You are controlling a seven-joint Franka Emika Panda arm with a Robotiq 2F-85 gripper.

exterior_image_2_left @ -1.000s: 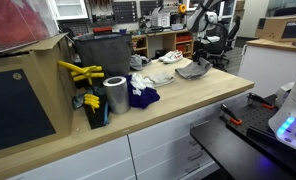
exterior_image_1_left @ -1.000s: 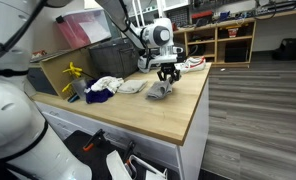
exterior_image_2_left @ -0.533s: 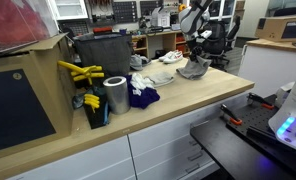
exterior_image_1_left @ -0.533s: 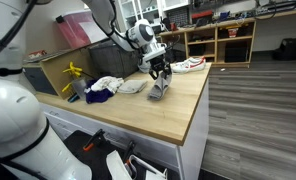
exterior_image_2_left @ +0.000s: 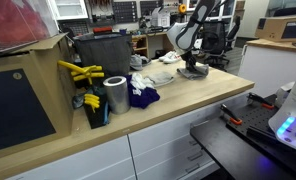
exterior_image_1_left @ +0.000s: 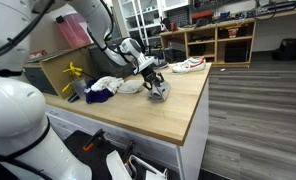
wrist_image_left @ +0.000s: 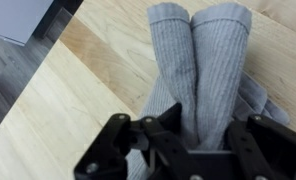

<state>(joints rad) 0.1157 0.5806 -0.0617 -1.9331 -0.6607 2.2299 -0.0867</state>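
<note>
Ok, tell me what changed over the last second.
The gripper, shut on the grey sock, carried it along the table toward the clothes pile and lower, tilting over. Nothing was grabbed or released. The clothes pile, can and yellow tools stayed put.

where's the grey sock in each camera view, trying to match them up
Exterior view: grey sock just right of centre, on the table under the gripper.
Exterior view: upper right, at the table's far end, below the arm.
Wrist view: centre to top right, folded double.
Shared landmark: the light wooden table top under the sock.
</note>
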